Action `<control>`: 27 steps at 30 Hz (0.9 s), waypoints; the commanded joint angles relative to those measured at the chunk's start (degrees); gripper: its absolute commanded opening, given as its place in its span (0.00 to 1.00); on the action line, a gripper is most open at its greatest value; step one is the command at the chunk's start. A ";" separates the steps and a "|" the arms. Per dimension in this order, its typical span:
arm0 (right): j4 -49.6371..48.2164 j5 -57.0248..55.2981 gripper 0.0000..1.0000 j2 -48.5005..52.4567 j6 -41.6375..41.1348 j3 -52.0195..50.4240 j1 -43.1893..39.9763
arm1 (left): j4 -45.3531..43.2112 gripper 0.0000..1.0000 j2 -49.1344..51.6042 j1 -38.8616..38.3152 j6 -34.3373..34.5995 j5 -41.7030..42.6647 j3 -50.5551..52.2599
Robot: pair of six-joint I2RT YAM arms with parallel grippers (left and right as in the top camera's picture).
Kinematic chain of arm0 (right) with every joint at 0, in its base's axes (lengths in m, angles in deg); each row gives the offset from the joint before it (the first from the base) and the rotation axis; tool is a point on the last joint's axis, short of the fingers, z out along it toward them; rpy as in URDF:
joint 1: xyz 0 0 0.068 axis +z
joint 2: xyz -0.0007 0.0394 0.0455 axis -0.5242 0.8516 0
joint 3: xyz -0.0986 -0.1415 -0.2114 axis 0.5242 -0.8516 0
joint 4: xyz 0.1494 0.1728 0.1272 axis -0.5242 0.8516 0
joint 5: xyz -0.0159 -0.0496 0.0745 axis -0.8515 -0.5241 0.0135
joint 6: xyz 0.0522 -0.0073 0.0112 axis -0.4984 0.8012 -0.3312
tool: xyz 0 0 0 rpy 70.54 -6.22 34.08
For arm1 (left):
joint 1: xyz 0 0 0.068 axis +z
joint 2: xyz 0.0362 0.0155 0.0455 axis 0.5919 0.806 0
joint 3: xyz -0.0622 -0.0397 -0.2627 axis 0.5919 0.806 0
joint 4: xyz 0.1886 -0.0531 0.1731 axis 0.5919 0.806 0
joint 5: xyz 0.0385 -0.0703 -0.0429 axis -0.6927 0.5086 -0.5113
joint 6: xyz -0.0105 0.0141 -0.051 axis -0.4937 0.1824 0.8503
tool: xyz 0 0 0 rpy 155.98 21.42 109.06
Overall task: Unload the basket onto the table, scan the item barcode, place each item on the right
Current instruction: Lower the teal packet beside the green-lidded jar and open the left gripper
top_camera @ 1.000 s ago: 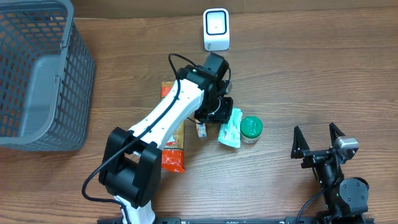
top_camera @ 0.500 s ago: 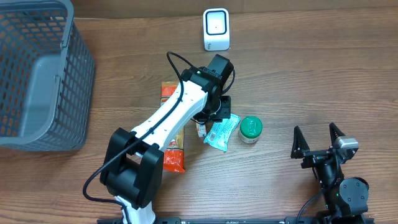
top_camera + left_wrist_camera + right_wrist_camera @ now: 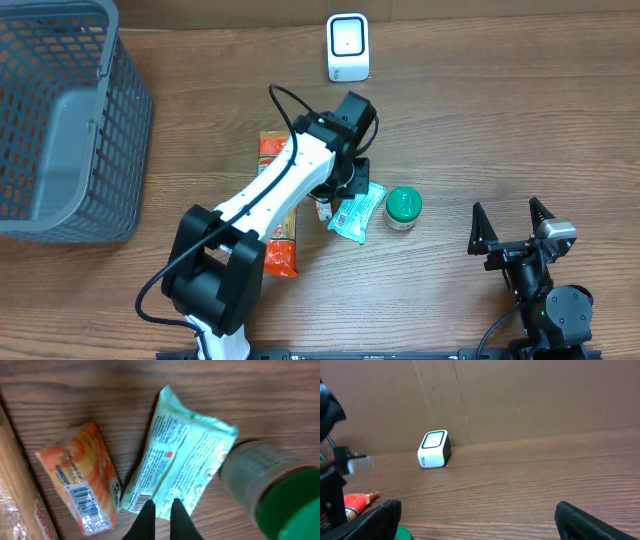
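A light-green packet (image 3: pixel 180 455) with small print and a barcode lies tilted on the wooden table, seen from overhead (image 3: pixel 358 213) between a small orange packet (image 3: pixel 323 207) and a green-lidded jar (image 3: pixel 404 205). My left gripper (image 3: pixel 161 505) is shut, its tips empty above the near edge of the light-green packet; in the overhead view that gripper (image 3: pixel 350 190) sits just above the packet. The white scanner (image 3: pixel 347 47) stands at the table's far edge, also in the right wrist view (image 3: pixel 434 449). My right gripper (image 3: pixel 510 228) rests open at the front right, its fingers spread wide and holding nothing (image 3: pixel 477 506).
A grey mesh basket (image 3: pixel 60 120) fills the far left. A long orange pasta package (image 3: pixel 280 215) lies under the left arm. The small orange packet (image 3: pixel 80 480) shows its barcode. The jar (image 3: pixel 270 490) stands right beside the light-green packet.
The light-green packet has turned from nearly upright to slanted, shifting left and down with its printed barcode side up. The left wrist lowered slightly. The right arm stayed still.
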State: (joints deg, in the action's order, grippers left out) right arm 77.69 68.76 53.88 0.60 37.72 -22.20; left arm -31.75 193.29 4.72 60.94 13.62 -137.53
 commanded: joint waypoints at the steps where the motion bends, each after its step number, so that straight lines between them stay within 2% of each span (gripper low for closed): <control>1: -0.37 -0.13 1.00 -0.46 0.24 -0.61 -0.22 | -1.84 0.04 -1.27 -0.96 -0.28 -2.32 3.80; 8: -0.37 -0.13 1.00 -0.46 0.24 -0.61 -0.22 | -3.91 0.04 -1.27 -0.98 -0.28 -10.51 6.78; 21: -0.37 -0.13 1.00 -0.46 0.24 -0.61 -0.22 | -5.09 0.05 -1.27 -1.20 -0.28 -13.77 6.78; 27: -0.37 -0.13 1.00 -0.46 0.24 -0.61 -0.22 | -6.21 0.07 -1.18 -1.40 -0.26 -12.66 6.78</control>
State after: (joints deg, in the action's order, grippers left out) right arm 77.64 68.76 53.88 0.60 37.72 -22.23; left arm -37.28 193.29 3.86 60.92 1.65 -130.84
